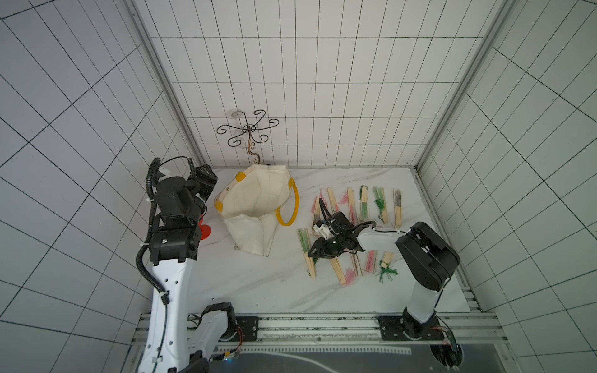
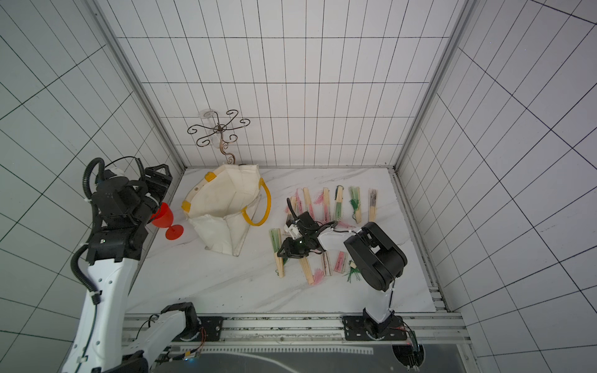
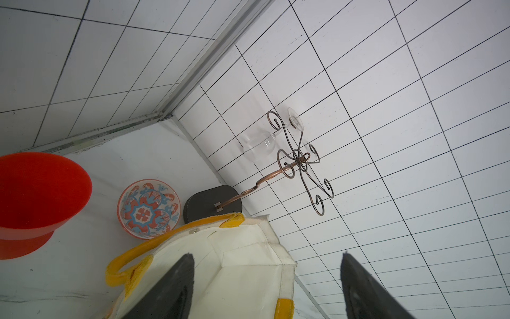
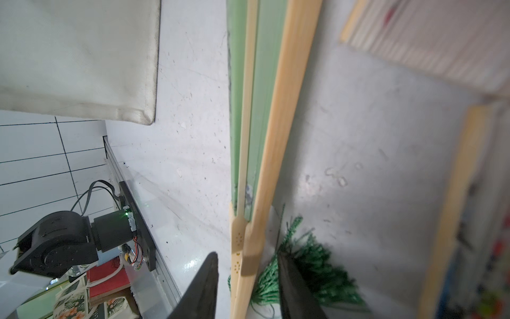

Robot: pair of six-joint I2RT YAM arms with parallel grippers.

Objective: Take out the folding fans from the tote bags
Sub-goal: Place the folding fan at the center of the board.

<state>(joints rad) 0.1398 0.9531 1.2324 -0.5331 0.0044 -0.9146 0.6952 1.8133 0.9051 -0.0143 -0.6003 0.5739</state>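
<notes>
The task looks nearly or wholly done. About a dozen folding fans [image 1: 364, 203] lie closed on the bench [image 1: 258, 284], in two loose rows at 3 o'clock from the tote bag [image 1: 255, 200], taking the far wall as 12. The bag stands at about 10 o'clock on the bench with its mouth open. In both top views only cream lining shows inside and no fan, though its deepest fold is hard to read.

The right hand [image 4: 246, 256] is low over the green fan [image 1: 307, 255] nearest the bag. Its jaws are partly open astride the handle and do not pinch it. The left hand [image 3: 267, 256] hangs wide open and empty at 9 o'clock of the bag. The patterned bowl [image 3: 149, 208] behind the bag looks empty.
</notes>
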